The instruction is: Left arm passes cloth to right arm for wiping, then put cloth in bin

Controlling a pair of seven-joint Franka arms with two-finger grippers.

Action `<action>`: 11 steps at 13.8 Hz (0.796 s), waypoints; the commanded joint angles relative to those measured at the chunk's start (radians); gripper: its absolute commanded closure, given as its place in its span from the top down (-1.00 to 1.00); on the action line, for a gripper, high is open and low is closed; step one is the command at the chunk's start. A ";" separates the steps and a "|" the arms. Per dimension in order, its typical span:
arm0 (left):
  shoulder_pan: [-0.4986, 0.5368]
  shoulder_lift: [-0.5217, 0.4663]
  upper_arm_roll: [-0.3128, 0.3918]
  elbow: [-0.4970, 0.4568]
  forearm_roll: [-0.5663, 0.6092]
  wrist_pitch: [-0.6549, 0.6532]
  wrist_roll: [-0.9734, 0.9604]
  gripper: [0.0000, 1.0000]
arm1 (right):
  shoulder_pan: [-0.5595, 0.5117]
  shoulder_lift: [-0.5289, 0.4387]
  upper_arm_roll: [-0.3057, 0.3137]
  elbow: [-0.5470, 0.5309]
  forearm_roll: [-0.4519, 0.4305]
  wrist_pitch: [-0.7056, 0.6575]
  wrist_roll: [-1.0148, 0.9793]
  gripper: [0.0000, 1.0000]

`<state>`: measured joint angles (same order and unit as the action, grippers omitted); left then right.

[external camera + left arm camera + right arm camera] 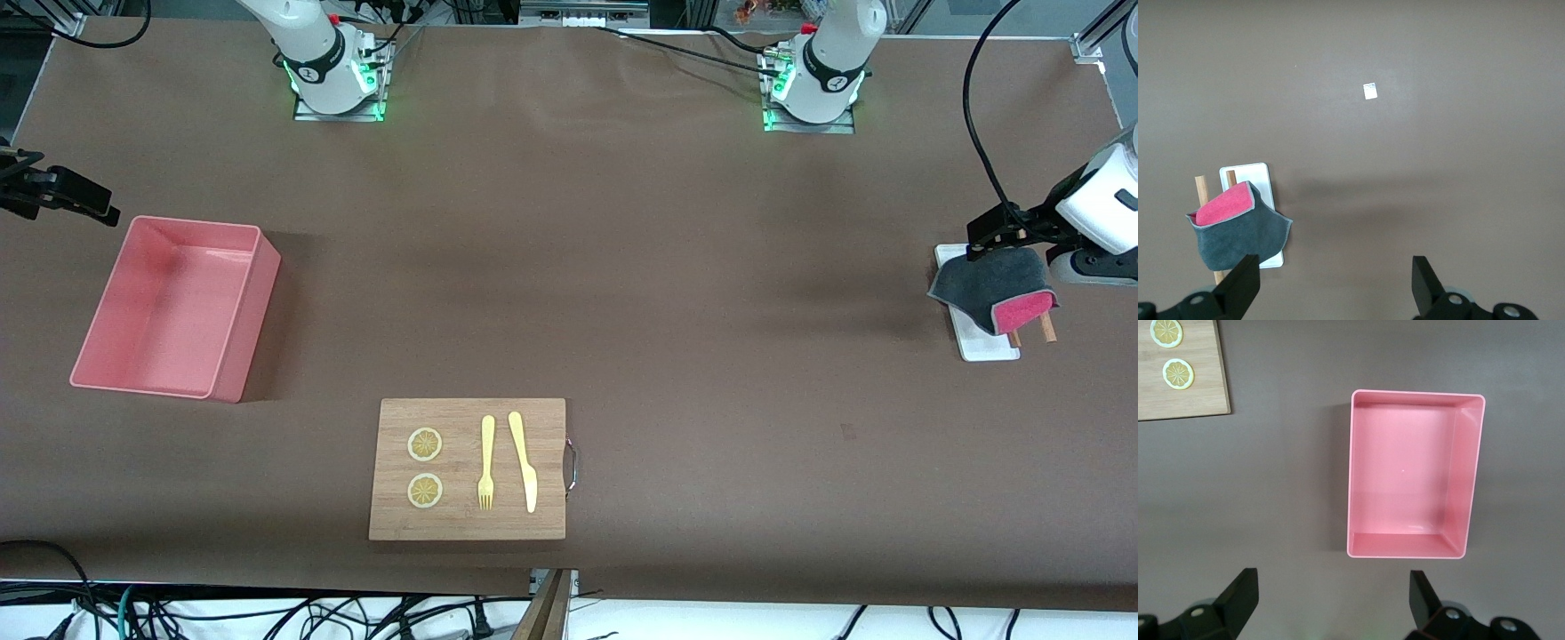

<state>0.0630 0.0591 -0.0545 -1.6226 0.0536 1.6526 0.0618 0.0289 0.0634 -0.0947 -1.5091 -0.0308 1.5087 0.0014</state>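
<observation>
The cloth (985, 283) is dark grey with a bright pink face and hangs over two wooden pegs (1049, 329) on a narrow white tray (987, 348) at the left arm's end of the table. It also shows in the left wrist view (1238, 235). My left gripper (994, 233) is open and empty, up in the air just beside the cloth; in its wrist view (1335, 287) one finger (1241, 283) stands next to the cloth's edge. My right gripper (67, 191) is open and empty, up in the air beside the salmon-pink bin (258, 284). The bin (1465, 480) holds nothing.
A wooden cutting board (467, 526) lies near the front camera with two lemon slices (425, 444), a yellow fork (486, 462) and a yellow knife (523, 460); its corner shows in the right wrist view (1198, 393). A small white tag (1370, 91) lies on the brown table.
</observation>
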 commanded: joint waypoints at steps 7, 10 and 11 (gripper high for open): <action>0.006 0.015 -0.004 0.036 -0.021 -0.019 -0.002 1.00 | -0.007 0.012 -0.008 0.020 0.037 -0.004 0.008 1.00; 0.006 0.016 -0.002 0.037 -0.023 -0.017 -0.004 1.00 | -0.007 0.012 -0.008 0.020 0.038 -0.004 0.008 1.00; 0.006 0.015 -0.002 0.037 -0.023 -0.019 -0.004 1.00 | -0.007 0.012 -0.008 0.020 0.038 -0.004 0.008 1.00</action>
<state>0.0645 0.0591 -0.0546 -1.6206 0.0536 1.6525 0.0618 0.0282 0.0679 -0.1036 -1.5091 -0.0102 1.5092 0.0018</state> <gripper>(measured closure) 0.000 0.000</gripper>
